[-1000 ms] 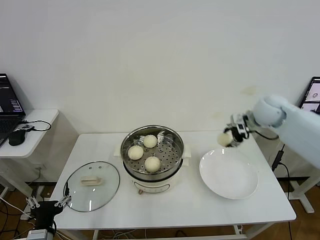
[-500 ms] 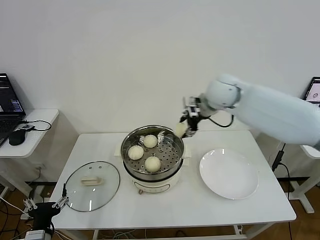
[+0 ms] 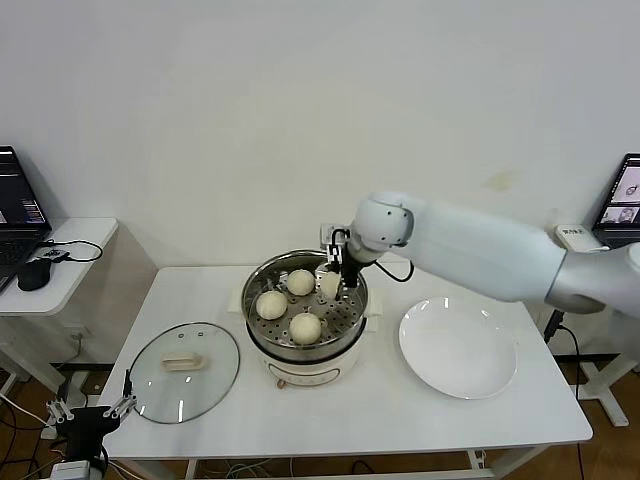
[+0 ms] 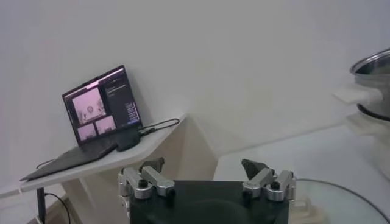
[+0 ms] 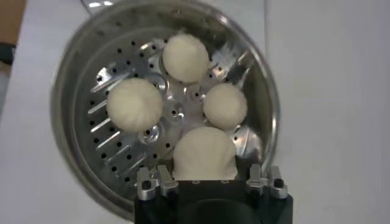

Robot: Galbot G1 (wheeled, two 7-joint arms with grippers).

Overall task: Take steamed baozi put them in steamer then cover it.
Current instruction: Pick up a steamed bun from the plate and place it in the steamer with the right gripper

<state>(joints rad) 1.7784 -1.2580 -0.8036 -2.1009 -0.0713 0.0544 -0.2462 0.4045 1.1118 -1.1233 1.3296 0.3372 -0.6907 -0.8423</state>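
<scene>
The steel steamer (image 3: 352, 322) stands mid-table on its cream base. Three baozi lie on its perforated tray: one at the back (image 3: 300, 282), one on the left (image 3: 271, 304), one at the front (image 3: 305, 327). My right gripper (image 3: 334, 276) is over the tray's right side, shut on a fourth baozi (image 3: 329, 286). In the right wrist view that baozi (image 5: 204, 153) sits between the fingers, just above the tray (image 5: 122, 152). The glass cover (image 3: 185, 371) with its cream handle lies flat on the table, left of the steamer. My left gripper (image 3: 92, 420) is parked above the table's front left corner, open (image 4: 203, 168).
A white plate (image 3: 458, 347) lies right of the steamer. A side table with a laptop (image 4: 100, 109) and a mouse (image 3: 33, 276) stands at the far left. Another screen (image 3: 625, 190) is at the far right.
My right arm has swung left from above the plate to over the steamer, carrying the baozi and lowering it toward the tray. The left arm has not moved.
</scene>
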